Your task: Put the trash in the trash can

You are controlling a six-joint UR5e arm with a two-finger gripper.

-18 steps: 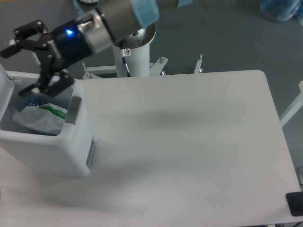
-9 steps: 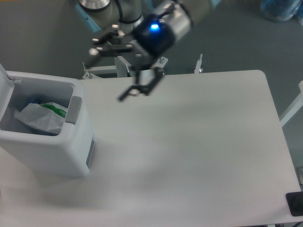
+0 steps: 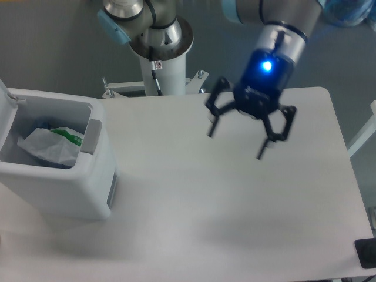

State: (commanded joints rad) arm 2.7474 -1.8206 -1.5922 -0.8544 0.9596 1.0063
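The white trash can (image 3: 88, 194) stands at the table's left edge with its lid swung open. Inside it lies the clear pouch (image 3: 50, 147) with white print and a green strip. A bit of blue shows beside the pouch at the bin's bottom; I cannot tell what it is. My gripper (image 3: 236, 143) hangs above the middle-right of the table, far to the right of the trash can. Its fingers are spread wide apart and hold nothing.
The arm's white pedestal (image 3: 164, 64) rises behind the table's far edge. A black object (image 3: 365, 254) sits at the table's front right corner. A white bar (image 3: 361, 138) stands off the right edge.
The gripper has swept from above the trash can rightward across the table to the middle-right, staying open. The pouch inside the bin has not moved.
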